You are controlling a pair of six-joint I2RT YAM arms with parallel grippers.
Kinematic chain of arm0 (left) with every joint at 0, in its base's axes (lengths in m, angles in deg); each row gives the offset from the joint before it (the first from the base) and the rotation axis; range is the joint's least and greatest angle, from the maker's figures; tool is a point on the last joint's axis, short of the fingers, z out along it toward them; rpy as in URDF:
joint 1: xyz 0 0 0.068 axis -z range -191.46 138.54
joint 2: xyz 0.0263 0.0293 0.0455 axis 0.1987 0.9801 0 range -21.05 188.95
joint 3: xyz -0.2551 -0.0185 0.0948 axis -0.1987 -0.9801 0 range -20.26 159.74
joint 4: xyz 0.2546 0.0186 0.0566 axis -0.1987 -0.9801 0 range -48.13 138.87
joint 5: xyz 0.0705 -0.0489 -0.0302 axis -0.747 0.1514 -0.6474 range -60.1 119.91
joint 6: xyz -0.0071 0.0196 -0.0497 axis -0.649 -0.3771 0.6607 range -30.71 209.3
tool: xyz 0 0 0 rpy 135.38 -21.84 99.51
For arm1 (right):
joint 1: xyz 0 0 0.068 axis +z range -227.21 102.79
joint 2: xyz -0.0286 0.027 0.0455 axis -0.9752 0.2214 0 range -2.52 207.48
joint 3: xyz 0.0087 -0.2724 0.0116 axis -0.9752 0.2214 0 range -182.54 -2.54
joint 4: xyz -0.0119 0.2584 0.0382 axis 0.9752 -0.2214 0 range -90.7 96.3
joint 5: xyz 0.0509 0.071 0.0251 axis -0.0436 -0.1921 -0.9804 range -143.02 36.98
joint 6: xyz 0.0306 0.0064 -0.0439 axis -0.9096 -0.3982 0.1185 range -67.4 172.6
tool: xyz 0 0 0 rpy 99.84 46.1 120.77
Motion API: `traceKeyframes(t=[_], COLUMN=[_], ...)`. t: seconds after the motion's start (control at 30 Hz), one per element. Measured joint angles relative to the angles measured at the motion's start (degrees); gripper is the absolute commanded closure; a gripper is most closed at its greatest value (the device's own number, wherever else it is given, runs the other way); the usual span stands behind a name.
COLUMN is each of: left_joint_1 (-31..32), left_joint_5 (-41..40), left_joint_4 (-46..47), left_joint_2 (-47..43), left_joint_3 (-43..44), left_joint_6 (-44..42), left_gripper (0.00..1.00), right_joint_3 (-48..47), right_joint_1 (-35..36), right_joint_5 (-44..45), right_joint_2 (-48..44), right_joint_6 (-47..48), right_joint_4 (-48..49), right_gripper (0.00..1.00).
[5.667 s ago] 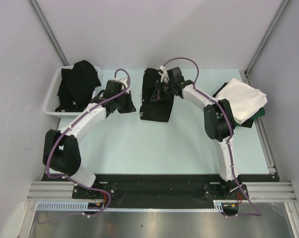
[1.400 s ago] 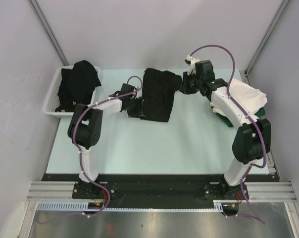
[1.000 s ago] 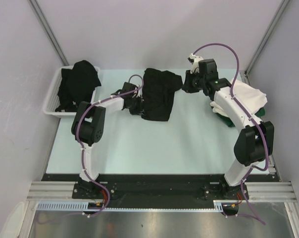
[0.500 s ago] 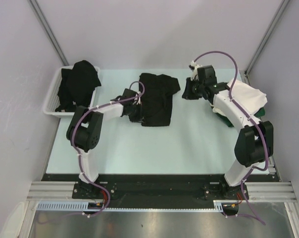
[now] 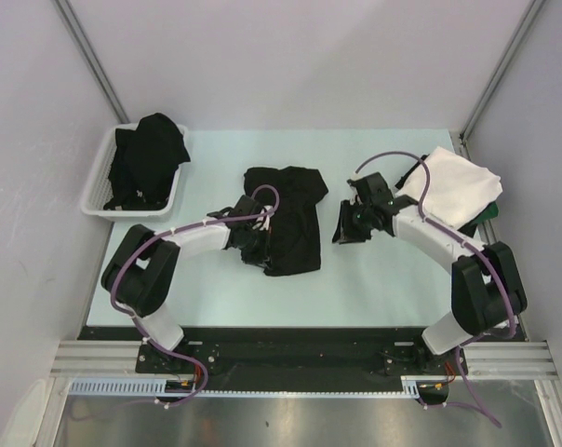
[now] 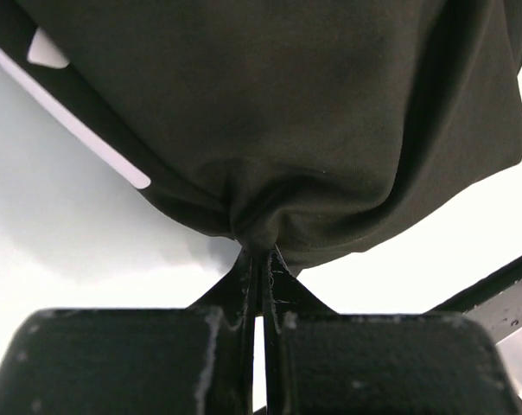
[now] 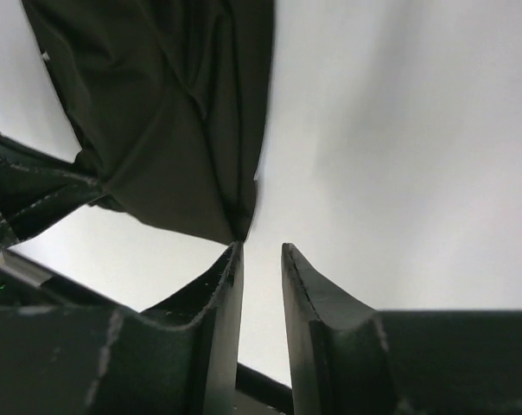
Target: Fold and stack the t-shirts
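Your left claw (image 6: 259, 256) gripped the black t-shirt (image 5: 290, 216); your right claw (image 7: 261, 251), slightly parted and empty, stood right of it, basket (image 5: 96, 179) well left.

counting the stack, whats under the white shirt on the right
A dark green shirt shows as a sliver at the near right corner of the white shirt. Black cloth also shows at the white shirt's far left edge. The rest beneath is covered, so how many lie there cannot be told.
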Motion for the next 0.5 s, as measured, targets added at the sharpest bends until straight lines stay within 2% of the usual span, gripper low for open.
traceKeyframes(t=[0.2,0.5], left_joint_1=[0.0,0.0], left_joint_5=[0.0,0.0], left_joint_4=[-0.6,-1.7], left_joint_2=[-1.5,-1.5], left_joint_3=[-1.0,-0.1], left_joint_6=[0.0,-0.1], left_gripper=[1.00,1.00], right_joint_3=[9.8,15.9], right_joint_1=[2.8,7.0], right_joint_5=[-2.3,-2.6], right_joint_2=[-4.0,-4.2], right_joint_6=[-6.1,-12.8], right_joint_4=[5.2,15.7], right_gripper=[0.64,0.59])
